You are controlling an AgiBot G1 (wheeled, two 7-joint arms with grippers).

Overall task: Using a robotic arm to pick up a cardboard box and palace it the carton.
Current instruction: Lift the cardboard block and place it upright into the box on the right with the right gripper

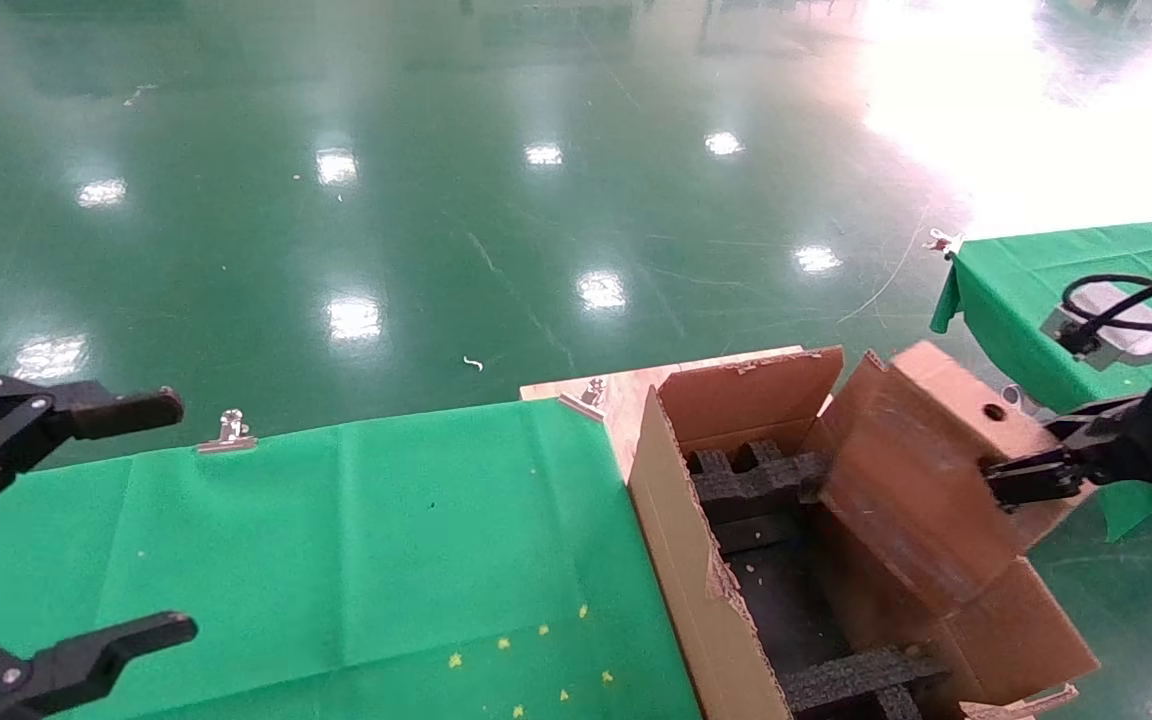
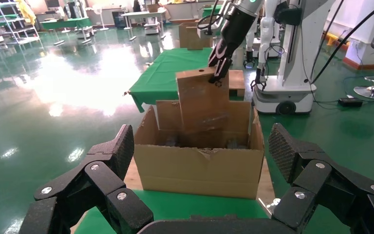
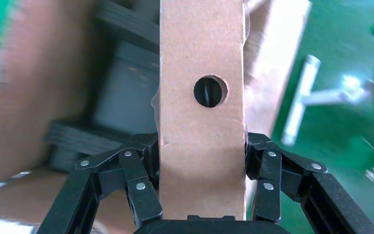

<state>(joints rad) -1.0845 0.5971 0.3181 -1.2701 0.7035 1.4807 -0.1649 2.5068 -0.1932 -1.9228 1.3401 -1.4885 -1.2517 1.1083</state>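
Observation:
My right gripper (image 1: 1021, 478) is shut on the cardboard box (image 1: 921, 470), a small brown oblong with a round hole near its gripped end. The box hangs tilted over the right side of the carton (image 1: 696, 560), its lower end dipping inside above the black foam inserts (image 1: 751, 480). In the right wrist view the black fingers (image 3: 148, 151) press both sides of the box (image 3: 202, 126). From the left wrist view, the robotic arm (image 2: 233, 29) holds the box (image 2: 202, 100) upright over the carton (image 2: 199, 165). My left gripper (image 1: 181, 515) hovers open over the green table, well left of the carton.
A green cloth table (image 1: 336, 540) lies left of the carton, clipped at its far edge (image 1: 229, 432). The carton stands on a wooden board (image 1: 626, 395). A second green table (image 1: 1036, 290) is at the right. The shiny green floor lies beyond.

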